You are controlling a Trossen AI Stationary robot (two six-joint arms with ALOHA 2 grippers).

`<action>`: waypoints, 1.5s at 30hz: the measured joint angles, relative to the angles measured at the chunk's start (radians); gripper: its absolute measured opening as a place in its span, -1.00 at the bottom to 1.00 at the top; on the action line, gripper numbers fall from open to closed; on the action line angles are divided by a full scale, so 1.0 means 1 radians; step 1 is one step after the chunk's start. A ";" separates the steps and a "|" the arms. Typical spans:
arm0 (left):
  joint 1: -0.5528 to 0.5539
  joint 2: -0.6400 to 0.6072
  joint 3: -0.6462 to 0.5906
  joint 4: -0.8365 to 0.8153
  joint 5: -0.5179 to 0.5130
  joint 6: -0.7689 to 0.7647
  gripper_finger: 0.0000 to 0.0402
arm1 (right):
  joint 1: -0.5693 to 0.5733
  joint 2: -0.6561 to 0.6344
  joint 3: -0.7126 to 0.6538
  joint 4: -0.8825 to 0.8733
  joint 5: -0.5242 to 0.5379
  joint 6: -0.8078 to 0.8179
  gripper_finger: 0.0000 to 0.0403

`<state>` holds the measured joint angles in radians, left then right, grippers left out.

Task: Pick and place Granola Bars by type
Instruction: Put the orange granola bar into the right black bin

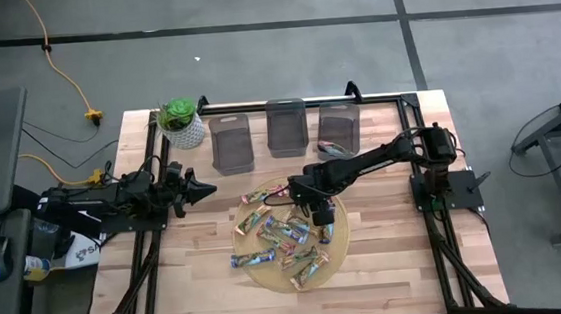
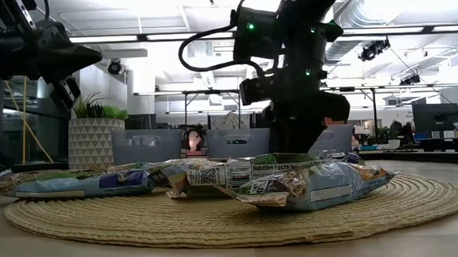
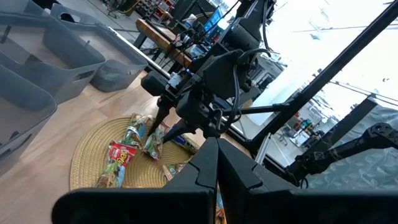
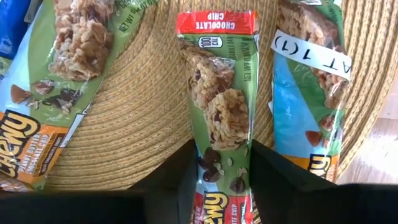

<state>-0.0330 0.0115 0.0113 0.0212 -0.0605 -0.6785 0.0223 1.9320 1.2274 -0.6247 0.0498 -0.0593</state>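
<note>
bar alignment decides it: the chocolate chip granola bar (image 4: 217, 118) lies on the straw mat (image 4: 143, 106), long axis running between the right gripper (image 4: 217, 171) fingers, which straddle it, closing.

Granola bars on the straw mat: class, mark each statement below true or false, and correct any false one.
1. The right gripper has its fingers either side of a chocolate chip granola bar. True.
2. That bar lies on bare wood. False: it lies on the round woven mat.
3. The left gripper is over the mat. False: it waits, shut, off the mat's edge on the left.
4. Three grey bins stand in a row behind the mat. True.
5. The potted plant stands at the table's back left. True.
</note>
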 joint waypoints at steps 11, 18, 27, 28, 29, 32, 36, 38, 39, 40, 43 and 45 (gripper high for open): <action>0.000 0.000 0.000 0.000 0.000 0.000 -1.00 | 0.002 -0.003 0.002 -0.003 -0.011 0.034 -0.54; 0.000 0.000 0.000 0.000 0.000 0.000 -1.00 | 0.005 -0.030 0.002 0.006 -0.056 0.064 -0.57; 0.000 0.000 0.000 0.000 0.000 0.000 -1.00 | 0.005 -0.076 0.092 0.022 -0.049 0.090 -0.57; 0.000 0.000 0.000 0.000 0.000 0.000 -1.00 | 0.005 -0.076 0.112 0.020 -0.043 0.089 -0.57; 0.000 0.000 0.000 0.000 0.000 0.000 -1.00 | 0.005 -0.076 0.133 0.017 -0.034 0.089 -0.57; 0.000 0.000 0.000 0.000 0.000 0.000 -1.00 | 0.005 -0.076 0.206 0.012 -0.005 0.089 -0.57; 0.000 0.000 0.000 0.000 0.000 0.000 -1.00 | 0.003 -0.077 0.313 -0.058 0.089 0.081 -0.57; 0.000 0.000 0.000 0.000 0.000 0.000 -1.00 | -0.003 -0.077 0.367 -0.102 0.144 0.080 -0.57; 0.000 0.000 0.000 0.000 0.000 0.000 -1.00 | -0.008 -0.077 0.392 -0.128 0.170 0.080 -0.57; 0.000 0.000 0.000 0.000 0.000 0.000 -1.00 | -0.014 -0.077 0.419 -0.160 0.194 0.080 -0.57; 0.000 0.000 0.000 0.000 0.000 0.000 -1.00 | -0.035 -0.077 0.492 -0.276 0.268 0.082 -0.57; 0.000 0.000 0.000 0.000 0.000 0.000 -1.00 | -0.054 -0.077 0.534 -0.358 0.317 0.084 -0.57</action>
<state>-0.0330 0.0113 0.0113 0.0216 -0.0605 -0.6788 -0.0314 1.8549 1.7612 -0.9824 0.3668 0.0250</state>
